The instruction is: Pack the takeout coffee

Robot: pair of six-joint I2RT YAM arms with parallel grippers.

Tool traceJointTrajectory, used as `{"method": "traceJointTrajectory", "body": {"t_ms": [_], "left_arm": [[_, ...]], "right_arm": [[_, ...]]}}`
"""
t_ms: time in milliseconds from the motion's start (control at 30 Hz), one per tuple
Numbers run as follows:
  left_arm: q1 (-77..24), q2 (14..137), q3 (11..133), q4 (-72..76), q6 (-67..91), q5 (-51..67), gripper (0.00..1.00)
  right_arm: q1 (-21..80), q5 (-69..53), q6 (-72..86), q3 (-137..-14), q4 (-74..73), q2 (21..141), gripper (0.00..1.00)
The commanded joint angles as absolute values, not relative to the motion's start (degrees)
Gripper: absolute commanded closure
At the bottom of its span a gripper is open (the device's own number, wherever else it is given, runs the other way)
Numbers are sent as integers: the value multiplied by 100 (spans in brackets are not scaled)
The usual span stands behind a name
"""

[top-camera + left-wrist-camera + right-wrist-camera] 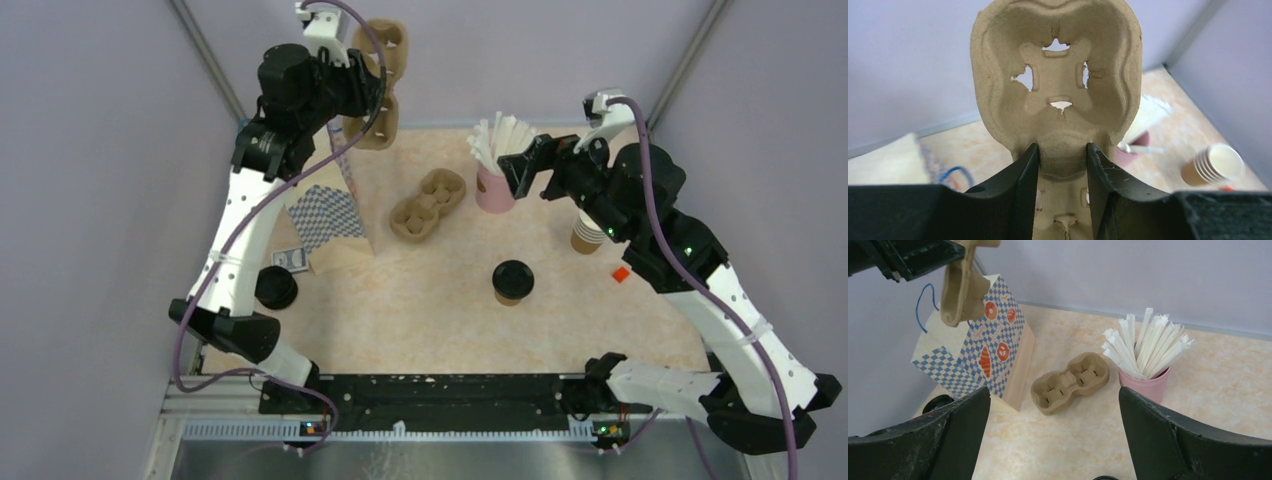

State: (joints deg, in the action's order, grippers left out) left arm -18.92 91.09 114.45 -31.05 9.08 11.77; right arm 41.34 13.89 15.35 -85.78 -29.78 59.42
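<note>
The takeout coffee (512, 282), a brown paper cup with a black lid, stands upright on the table right of centre; only a sliver of its lid (1105, 478) shows at the bottom edge of the right wrist view. High over the back left, my left gripper (368, 88) (1062, 165) is shut on the narrow waist of a pulp two-cup carrier (382, 60) (1058, 75) (963, 290), which hangs above the bag. My right gripper (518, 165) (1054, 440) hovers wide open above the table, behind the coffee, holding nothing.
A blue-checkered paper bag (330, 215) (978, 350) stands at the left. A second pulp carrier (428, 203) (1070, 382) lies mid-table. A pink cup of white straws (494, 185) (1145, 382) and a stack of lidless cups (588, 235) (1215, 165) stand at the right. A loose black lid (276, 287) lies at the left.
</note>
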Motion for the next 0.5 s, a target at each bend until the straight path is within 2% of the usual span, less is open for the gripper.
{"method": "traceJointTrajectory", "body": {"t_ms": [0, 233, 467], "left_arm": [[-1832, 8620, 11690, -2951, 687, -489, 70], [-1200, 8982, 12564, -3950, 548, -1175, 69], [-172, 9123, 12444, -4196, 866, -643, 73]], "right_arm": [[4115, 1297, 1329, -8802, -2782, 5994, 3], [4113, 1370, 1294, -8594, -2544, 5950, 2], [4113, 1545, 1265, -8655, -2788, 5796, 2]]}}
